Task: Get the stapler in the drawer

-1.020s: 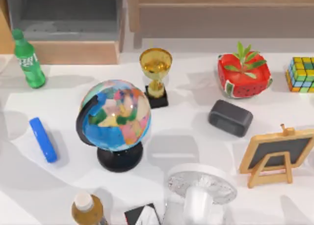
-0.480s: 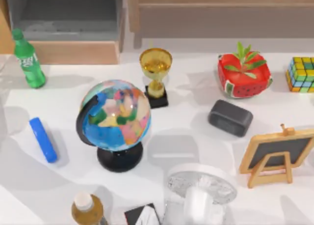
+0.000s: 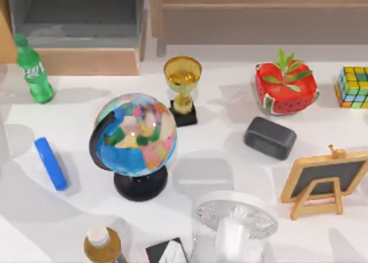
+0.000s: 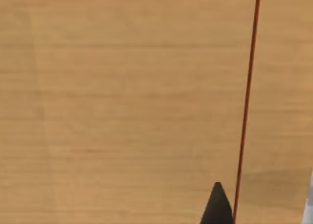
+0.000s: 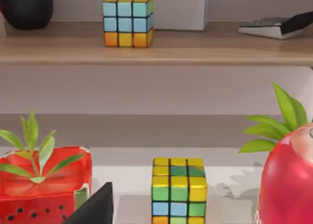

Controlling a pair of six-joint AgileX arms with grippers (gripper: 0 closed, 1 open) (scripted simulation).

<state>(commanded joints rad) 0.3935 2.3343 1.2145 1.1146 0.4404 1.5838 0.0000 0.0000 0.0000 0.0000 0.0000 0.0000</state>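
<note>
The stapler (image 3: 50,163), a slim bright blue bar, lies flat on the white table at the left, beside the globe (image 3: 133,142). The drawer (image 3: 80,22) stands pulled out at the back left, its grey inside showing behind its light tan front panel (image 3: 86,61). Nothing lies in the part of the drawer I can see. My left gripper (image 4: 217,212) shows as a dark tip close against a tan wooden surface. In the right wrist view my right gripper (image 5: 95,207) is a dark tip near the watermelon planter (image 5: 44,180) and a colour cube (image 5: 178,192).
A green bottle (image 3: 33,69) stands between stapler and drawer. A gold trophy (image 3: 183,88), dark grey block (image 3: 270,138), watermelon planter (image 3: 286,85), colour cube (image 3: 353,86), small easel (image 3: 328,182) and white round object (image 3: 236,220) crowd the table. A brown shelf unit (image 3: 259,16) spans the back right.
The soft shadow along the table's left edge has shifted slightly. The stapler, the drawer and the other objects have not moved.
</note>
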